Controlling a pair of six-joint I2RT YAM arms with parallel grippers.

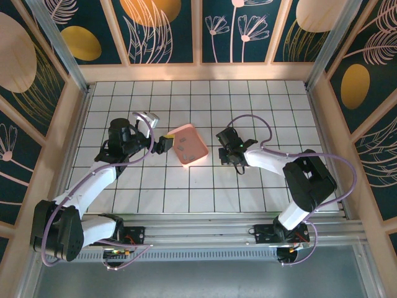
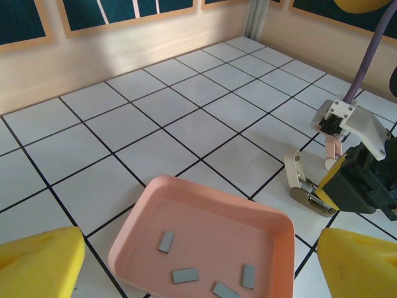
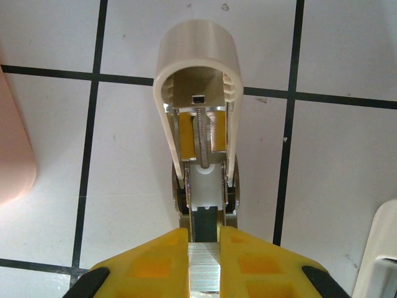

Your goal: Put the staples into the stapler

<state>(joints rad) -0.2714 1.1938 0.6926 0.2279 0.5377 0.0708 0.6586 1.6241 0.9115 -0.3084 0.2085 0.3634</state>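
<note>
Overhead, we see two white robot arms reaching onto a white tiled table (image 1: 248, 99), with a pink tray (image 1: 193, 151) lying between their tips.

From the right wrist camera, the right gripper (image 3: 203, 237) has its yellow jaws closed on a strip of staples at the end of the stapler (image 3: 195, 49). The stapler stands on the table just to the right of the tray. Its whitish-beige cover is swung up and away from the metal base, so the long spring and the narrow loading channel face the camera. We judge it is left open like this so that the right gripper can feed the strip into the channel. We cannot tell whether any strip already sits in the channel.

From the left wrist camera, the left gripper (image 2: 198, 264) hangs above the near side of the tray, its two yellow fingers (image 2: 40, 261) wide apart and holding nothing. The other staples (image 2: 185, 275) lie loose on the tray floor as four small grey strips, each apart from the others. We judge the open jaws are waiting there while the right arm loads the opened stapler beyond the tray's right rim.
</note>
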